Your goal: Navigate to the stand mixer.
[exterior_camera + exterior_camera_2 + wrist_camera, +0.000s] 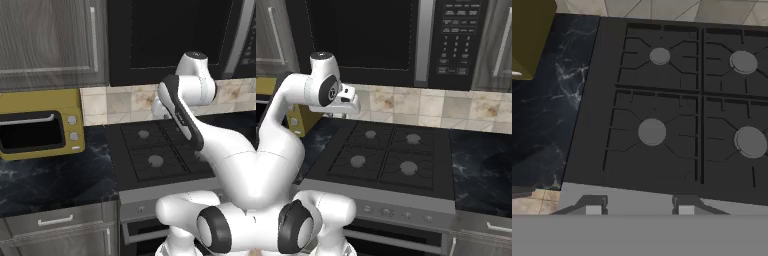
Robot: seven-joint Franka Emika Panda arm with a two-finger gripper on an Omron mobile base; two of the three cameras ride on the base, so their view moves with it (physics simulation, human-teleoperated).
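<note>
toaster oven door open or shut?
Shut: the yellow toaster oven has its dark glass door flush with its front, handle bar along the top.

I am looking into a home kitchen: a black four-burner gas cooktop (387, 156) sits in a steel range with a row of knobs (397, 214) along its front, and a built-in black microwave (391, 40) with a keypad hangs above it. Dark marbled countertop (55, 180) runs to either side, backed by beige stone tile (431, 107). Grey cabinets (50, 42) with bar handles hang above, drawers sit below, and a yellow toaster oven (41, 124) stands on the counter.
</note>
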